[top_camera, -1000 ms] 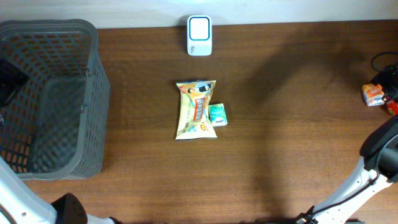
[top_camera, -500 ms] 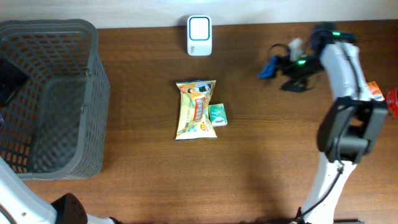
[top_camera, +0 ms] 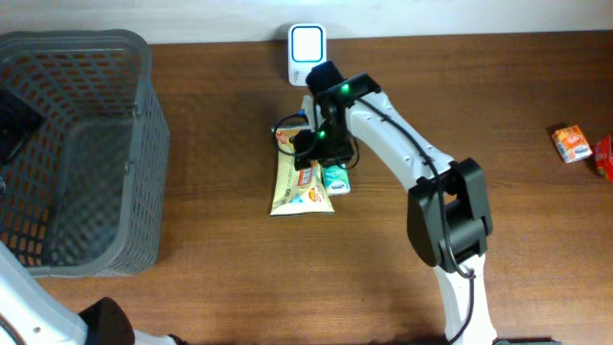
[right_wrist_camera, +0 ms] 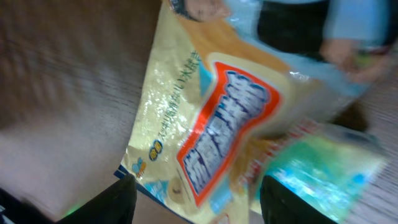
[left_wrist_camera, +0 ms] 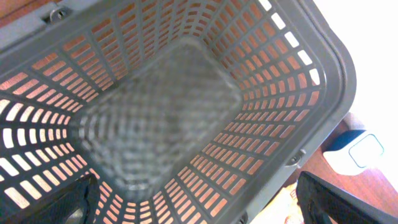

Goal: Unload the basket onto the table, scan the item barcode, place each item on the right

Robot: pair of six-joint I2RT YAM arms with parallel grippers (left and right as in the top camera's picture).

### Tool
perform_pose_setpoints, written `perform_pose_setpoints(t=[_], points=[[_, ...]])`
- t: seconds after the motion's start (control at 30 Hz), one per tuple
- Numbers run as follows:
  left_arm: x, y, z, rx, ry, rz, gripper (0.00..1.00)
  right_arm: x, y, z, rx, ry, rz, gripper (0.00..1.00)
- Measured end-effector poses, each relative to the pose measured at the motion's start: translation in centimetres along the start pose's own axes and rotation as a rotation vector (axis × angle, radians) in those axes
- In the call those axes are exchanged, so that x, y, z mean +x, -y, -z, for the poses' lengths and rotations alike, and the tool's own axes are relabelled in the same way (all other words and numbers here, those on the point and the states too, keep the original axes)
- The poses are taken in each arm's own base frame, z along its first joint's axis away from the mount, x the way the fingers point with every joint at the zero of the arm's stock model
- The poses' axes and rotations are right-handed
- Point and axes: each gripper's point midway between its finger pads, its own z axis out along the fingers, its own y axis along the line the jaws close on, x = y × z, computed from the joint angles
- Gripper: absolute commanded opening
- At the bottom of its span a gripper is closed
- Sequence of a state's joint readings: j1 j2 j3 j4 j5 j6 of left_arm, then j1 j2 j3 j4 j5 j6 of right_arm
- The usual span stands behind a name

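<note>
A yellow snack bag (top_camera: 299, 187) with an orange label lies flat mid-table, and a small green pack (top_camera: 335, 178) touches its right side. A white scanner (top_camera: 306, 43) stands behind them at the table's back edge. My right gripper (top_camera: 308, 144) hangs low over the bag's far end. In the right wrist view its dark fingers (right_wrist_camera: 118, 199) stand apart on either side of the bag (right_wrist_camera: 205, 124), with the green pack (right_wrist_camera: 323, 168) to the right; the picture is blurred. My left gripper (left_wrist_camera: 205, 214) is open above the grey basket (left_wrist_camera: 161, 118), holding nothing.
The grey mesh basket (top_camera: 144, 144) fills the table's left side. A small orange box (top_camera: 573, 144) and a red item (top_camera: 605, 158) sit at the far right edge. My right arm stretches from the front right across to the middle.
My right arm has swung from the table's right edge across to the middle and down over the snack bag. The left arm, the bag and the green pack have not moved.
</note>
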State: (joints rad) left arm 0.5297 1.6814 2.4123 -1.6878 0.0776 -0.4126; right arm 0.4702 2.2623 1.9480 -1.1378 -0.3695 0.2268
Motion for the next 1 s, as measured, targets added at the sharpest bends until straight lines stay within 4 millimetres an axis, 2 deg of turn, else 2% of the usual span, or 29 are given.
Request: perform_pose_setpoints(t=[0.1,0.2,0.3,0.37,0.43,0.5,0.53,0.57,0.63,0.7,0.77,0.83,0.9,1.0], points=[[0.0,0.0,0.0,0.000,0.000,0.000,0.99,-0.6,-1.6,-1.9,-0.009,0.045,-0.025,0.51],[0.0,0.0,0.0,0.000,0.000,0.000,0.99,-1.0,-5.1,-3.1,-0.050,0.084,0.018,0.52],[0.0,0.0,0.0,0.000,0.000,0.000,0.99,0.6,-6.4,-3.8,-0.029,0.045,0.041,0.53],[0.0,0.0,0.0,0.000,0.000,0.000,0.99,1.0,-5.4,-3.1,0.001,0.013,0.006,0.57],[0.0,0.0,0.0,0.000,0.000,0.000,0.99,1.0,-3.3,-1.5,0.028,-0.011,-0.052,0.63],[0.0,0.0,0.0,0.000,0.000,0.000,0.99,0.5,0.9,0.9,0.055,-0.025,-0.128,0.61],[0.0,0.0,0.0,0.000,0.000,0.000,0.99,0.9,2.9,1.7,0.068,-0.047,-0.157,0.56],[0.0,0.0,0.0,0.000,0.000,0.000,0.99,1.3,4.8,2.4,0.077,-0.069,-0.180,0.56],[0.0,0.0,0.0,0.000,0.000,0.000,0.99,1.7,6.6,3.2,0.077,-0.088,-0.172,0.54],[0.0,0.0,0.0,0.000,0.000,0.000,0.99,1.8,6.4,3.1,0.083,-0.095,-0.095,0.53],[0.0,0.0,0.0,0.000,0.000,0.000,0.99,2.1,5.6,2.2,0.206,-0.098,-0.004,0.46],[0.0,0.0,0.0,0.000,0.000,0.000,0.99,2.2,5.2,1.8,0.305,-0.084,0.013,0.40],[0.0,0.0,0.0,0.000,0.000,0.000,0.99,2.3,4.2,1.4,0.443,-0.044,0.011,0.40],[0.0,0.0,0.0,0.000,0.000,0.000,0.99,1.4,3.0,0.9,0.512,0.041,-0.017,0.40]])
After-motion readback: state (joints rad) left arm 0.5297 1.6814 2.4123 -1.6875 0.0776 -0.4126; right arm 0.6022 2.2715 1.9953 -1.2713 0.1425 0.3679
